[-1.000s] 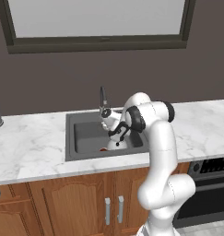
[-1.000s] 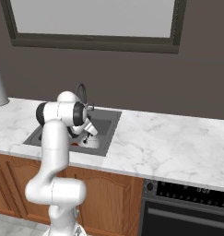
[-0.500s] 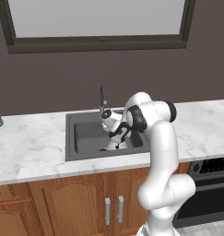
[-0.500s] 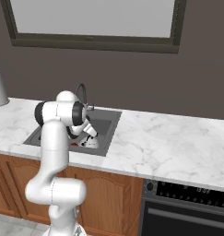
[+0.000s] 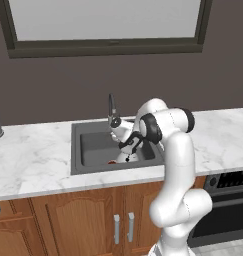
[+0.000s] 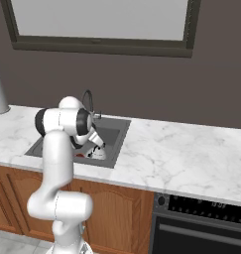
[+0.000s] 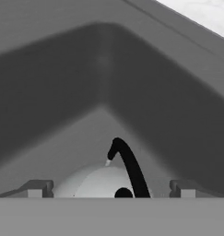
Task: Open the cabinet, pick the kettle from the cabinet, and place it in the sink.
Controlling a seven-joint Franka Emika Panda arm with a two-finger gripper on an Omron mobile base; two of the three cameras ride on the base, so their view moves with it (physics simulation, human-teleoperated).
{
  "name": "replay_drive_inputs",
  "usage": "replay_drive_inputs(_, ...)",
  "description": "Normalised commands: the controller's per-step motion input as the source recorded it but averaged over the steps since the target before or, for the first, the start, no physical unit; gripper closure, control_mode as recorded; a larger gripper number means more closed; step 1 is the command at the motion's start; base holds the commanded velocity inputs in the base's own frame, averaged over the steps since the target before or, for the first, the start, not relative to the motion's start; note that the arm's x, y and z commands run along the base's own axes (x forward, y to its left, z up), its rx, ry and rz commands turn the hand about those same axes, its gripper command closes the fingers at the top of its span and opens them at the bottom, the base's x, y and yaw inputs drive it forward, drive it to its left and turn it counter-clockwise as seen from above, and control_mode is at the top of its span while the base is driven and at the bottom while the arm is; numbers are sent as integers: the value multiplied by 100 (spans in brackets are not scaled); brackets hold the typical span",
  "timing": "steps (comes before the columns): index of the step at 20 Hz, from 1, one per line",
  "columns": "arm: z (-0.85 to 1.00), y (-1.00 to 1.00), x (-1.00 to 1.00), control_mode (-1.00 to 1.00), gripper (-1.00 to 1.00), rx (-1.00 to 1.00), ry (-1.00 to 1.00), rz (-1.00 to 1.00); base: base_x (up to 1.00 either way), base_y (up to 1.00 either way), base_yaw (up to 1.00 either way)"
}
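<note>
Pretty clearly a kitchen: white marble bench [image 5: 33,160], recessed dark grey sink [image 5: 95,145], wooden cupboards [image 5: 78,225], black oven [image 6: 201,228].

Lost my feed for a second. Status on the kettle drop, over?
Gripper open, low in the sink. Kettle sits on the basin floor between the fingertips, not gripped. Faucet close behind the hand; nothing else in the way.

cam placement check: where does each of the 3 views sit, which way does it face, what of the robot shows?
Left base view: behind the arm to its left, facing forward and down at the sink; the arm rises from lower right, its hand over the kettle.
Right base view: behind to its right, facing the same basin; the arm rises from lower left.
Hand view: on the hand, looking into a basin corner, open fingertips either side of the kettle.
Shared: all three show sink and kettle.
</note>
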Motion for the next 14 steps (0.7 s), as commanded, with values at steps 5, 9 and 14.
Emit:
replay_drive_inputs(5,17,-1,-10,-100,-100,-4,0,0,0,0,0)
replay_drive_inputs(9,20,-2,-10,-100,-100,-9,0,0,0,0,0)
replay_drive_inputs(14,21,-2,-15,-100,-100,-3,0,-1,0,0,0)
